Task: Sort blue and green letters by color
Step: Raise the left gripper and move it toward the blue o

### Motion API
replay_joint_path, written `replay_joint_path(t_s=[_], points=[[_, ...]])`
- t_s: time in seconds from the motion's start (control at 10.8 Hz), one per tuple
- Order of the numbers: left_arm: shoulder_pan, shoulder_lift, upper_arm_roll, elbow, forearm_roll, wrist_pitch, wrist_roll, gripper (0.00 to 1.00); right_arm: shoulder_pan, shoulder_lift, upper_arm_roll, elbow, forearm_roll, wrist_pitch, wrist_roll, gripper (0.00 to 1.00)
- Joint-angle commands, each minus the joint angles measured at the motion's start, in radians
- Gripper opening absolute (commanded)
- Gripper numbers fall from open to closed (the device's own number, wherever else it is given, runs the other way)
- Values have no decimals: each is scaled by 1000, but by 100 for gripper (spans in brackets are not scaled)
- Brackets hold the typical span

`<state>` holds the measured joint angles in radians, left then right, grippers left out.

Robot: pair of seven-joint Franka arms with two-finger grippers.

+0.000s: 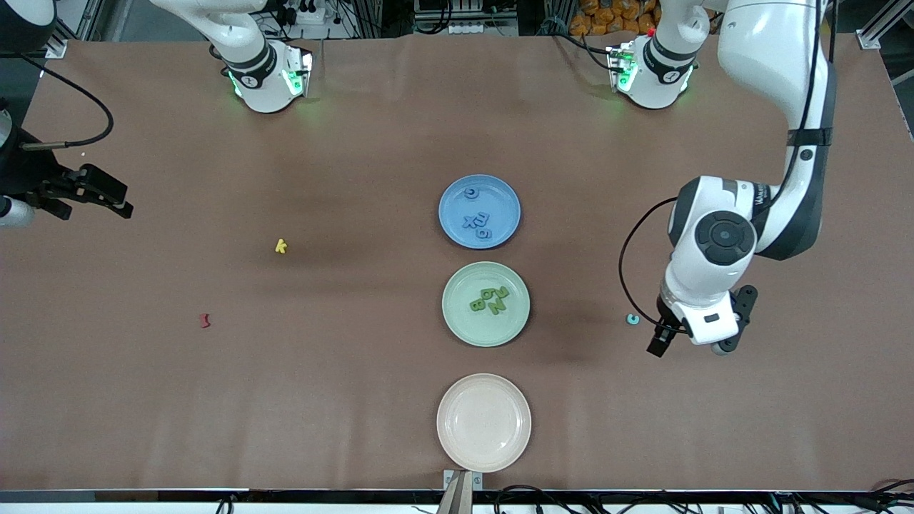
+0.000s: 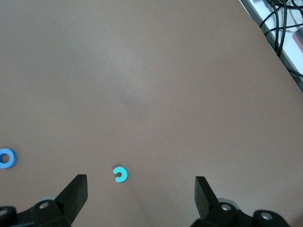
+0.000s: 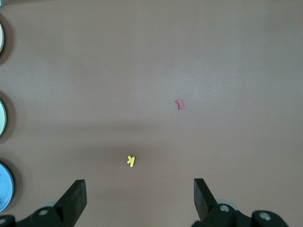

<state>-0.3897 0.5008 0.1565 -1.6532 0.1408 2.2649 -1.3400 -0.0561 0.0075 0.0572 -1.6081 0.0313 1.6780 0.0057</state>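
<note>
Several blue letters [image 1: 478, 218] lie on the blue plate [image 1: 500, 193]. Several olive green letters [image 1: 491, 300] lie on the green plate [image 1: 468, 325]. My left gripper [image 1: 685, 344] hangs low over the table toward the left arm's end, open and empty. In the left wrist view a small cyan c [image 2: 120, 174] lies on the table between the open fingers of the left gripper [image 2: 141, 182], nearer one finger. A small blue ring [image 2: 6, 158] lies outside them and is hidden under the left arm in the front view [image 1: 632, 319]. My right gripper [image 1: 118, 201] waits open and empty at the right arm's end, also in its wrist view [image 3: 139, 189].
An empty cream plate [image 1: 483, 421] stands nearest the front camera, in line with the other two plates. A yellow k [image 1: 280, 245] and a dark red squiggly piece [image 1: 206, 320] lie toward the right arm's end; both show in the right wrist view, k [image 3: 131, 161], red piece [image 3: 180, 104].
</note>
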Motion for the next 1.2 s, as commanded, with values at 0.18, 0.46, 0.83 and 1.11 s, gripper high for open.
replay_joint_path(t_s=[0.18,0.46,0.83,1.11], points=[[51,-178,-37,-133,-35,-142,290,100,27,-23,3,-12,9,-4,11,100],[217,-278,-196,-240,-35,-184,418,100,35,-23,1,-13,9,-6,11,100],[284,-392,-221,-244,-98,-303,654,100,32,-21,-2,-23,7,-21,2,100],[311,-459,-221,-220,-150,-326,761,100,27,-24,-2,-21,7,-40,-3,100]])
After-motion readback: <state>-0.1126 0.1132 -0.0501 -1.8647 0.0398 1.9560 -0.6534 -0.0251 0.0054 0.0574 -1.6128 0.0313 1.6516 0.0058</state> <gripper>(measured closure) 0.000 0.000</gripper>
